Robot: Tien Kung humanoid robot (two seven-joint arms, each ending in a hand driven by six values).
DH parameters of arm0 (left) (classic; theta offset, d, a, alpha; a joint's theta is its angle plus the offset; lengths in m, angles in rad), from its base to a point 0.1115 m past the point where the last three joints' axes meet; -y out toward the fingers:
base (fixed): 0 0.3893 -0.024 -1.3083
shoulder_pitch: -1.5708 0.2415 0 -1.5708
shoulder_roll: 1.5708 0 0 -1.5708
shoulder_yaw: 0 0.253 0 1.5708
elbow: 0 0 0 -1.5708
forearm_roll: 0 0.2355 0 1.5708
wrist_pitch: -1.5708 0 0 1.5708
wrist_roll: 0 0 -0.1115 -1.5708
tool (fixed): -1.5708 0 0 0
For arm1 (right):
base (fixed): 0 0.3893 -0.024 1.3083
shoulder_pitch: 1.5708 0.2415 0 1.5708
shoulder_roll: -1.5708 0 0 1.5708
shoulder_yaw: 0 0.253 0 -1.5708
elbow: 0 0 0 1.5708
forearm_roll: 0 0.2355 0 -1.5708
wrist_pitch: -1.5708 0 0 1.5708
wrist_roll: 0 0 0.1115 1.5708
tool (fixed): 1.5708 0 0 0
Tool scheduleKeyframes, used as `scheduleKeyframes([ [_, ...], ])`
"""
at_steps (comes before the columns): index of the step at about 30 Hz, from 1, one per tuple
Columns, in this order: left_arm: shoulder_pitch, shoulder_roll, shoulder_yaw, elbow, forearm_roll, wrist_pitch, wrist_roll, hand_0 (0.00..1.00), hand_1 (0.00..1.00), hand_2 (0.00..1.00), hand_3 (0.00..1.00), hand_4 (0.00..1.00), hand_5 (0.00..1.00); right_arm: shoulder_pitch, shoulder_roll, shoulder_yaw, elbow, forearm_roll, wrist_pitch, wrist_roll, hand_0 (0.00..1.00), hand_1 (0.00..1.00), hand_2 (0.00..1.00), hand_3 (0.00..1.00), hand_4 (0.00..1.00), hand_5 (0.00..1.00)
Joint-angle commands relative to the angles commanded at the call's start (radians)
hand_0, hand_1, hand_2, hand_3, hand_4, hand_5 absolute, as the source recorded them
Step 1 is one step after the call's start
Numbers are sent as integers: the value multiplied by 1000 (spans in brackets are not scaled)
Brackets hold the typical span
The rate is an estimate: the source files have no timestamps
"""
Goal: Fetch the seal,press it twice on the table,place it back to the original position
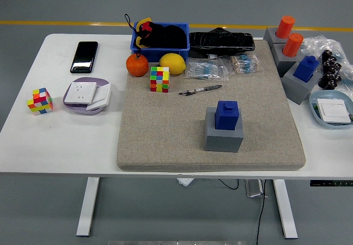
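The blue seal [226, 114] sits upright in its grey holder [223, 133] on the felt mat [165, 129], handle up for grasping. Neither hand is in view, so I can't tell their state.

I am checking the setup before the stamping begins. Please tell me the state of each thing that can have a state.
Blue seal: upright, seated in its grey holder on the mat.
Second blue seal: upright in a grey holder at the right.
Orange seals: upright in grey holders.
Pen: lying flat on the mat.
Phone: screen dark, lying flat.
Blue bin: filled with dark items.
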Motion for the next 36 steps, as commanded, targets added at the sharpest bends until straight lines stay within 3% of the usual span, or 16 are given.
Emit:
scheduleKeyframes([
  [36,-6,-2,-4,0,-2,0,0,789,748,744,773,798,482,7,-3,2,1,1,1,-1,887,841,816,801,998,634],
])
